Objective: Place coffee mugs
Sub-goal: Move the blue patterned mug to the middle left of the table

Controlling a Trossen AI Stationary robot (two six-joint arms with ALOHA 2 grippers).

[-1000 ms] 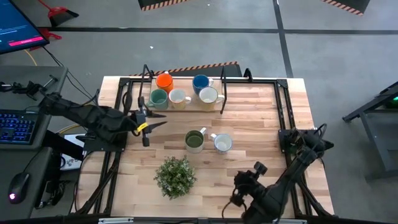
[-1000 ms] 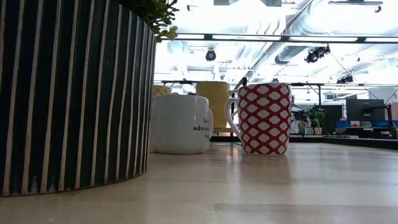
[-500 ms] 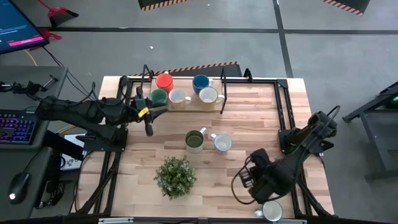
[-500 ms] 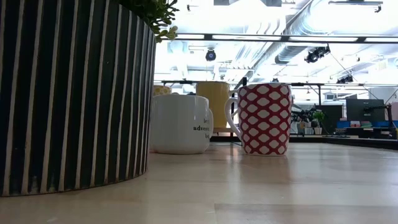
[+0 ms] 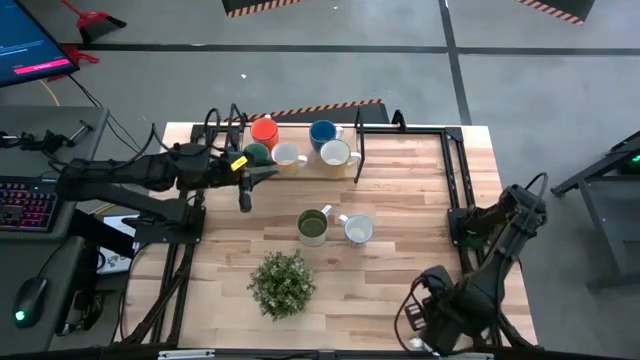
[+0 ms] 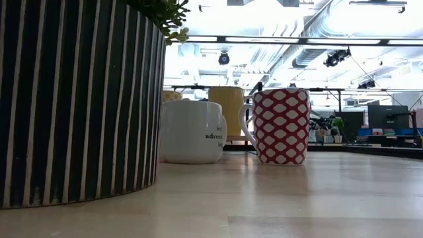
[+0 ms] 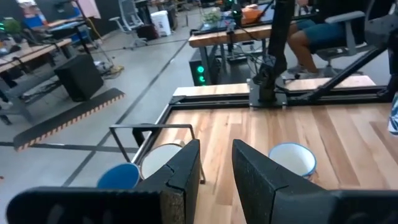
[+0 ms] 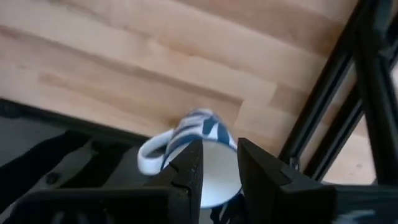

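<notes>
Five mugs stand on a low board at the table's far side: orange [image 5: 264, 130], blue [image 5: 322, 132], teal [image 5: 255, 155], white [image 5: 287, 157] and cream [image 5: 335, 154]. An olive-green mug [image 5: 313, 226] and a white one [image 5: 358, 231] stand mid-table. My left gripper [image 5: 245, 185] hovers open and empty beside the teal mug; its wrist view shows the blue mug [image 7: 118, 177] and a white mug [image 7: 163, 162] ahead. My right gripper [image 8: 219, 165] is open at the table's near right edge [image 5: 432, 322], its fingers above a blue-and-white striped mug [image 8: 202, 130]. My right gripper is above the striped mug beside its white handle [image 8: 149, 155], with the mug's body showing between the two fingers [image 8: 186, 171]. I cannot tell whether the fingers touch it.
A bushy potted plant [image 5: 282, 283] stands near the table's near edge; its striped pot [image 6: 79, 99] fills the left of the low view, beside a white mug [image 6: 192, 131] and a red-patterned mug [image 6: 282, 125]. Black frame rails [image 5: 455, 180] run along the table's sides.
My left gripper has moved toward the far edge and a little right, closing in on the teal mug on the board. My right arm has swung toward the near right corner and carried its gripper over the striped mug at the edge.
</notes>
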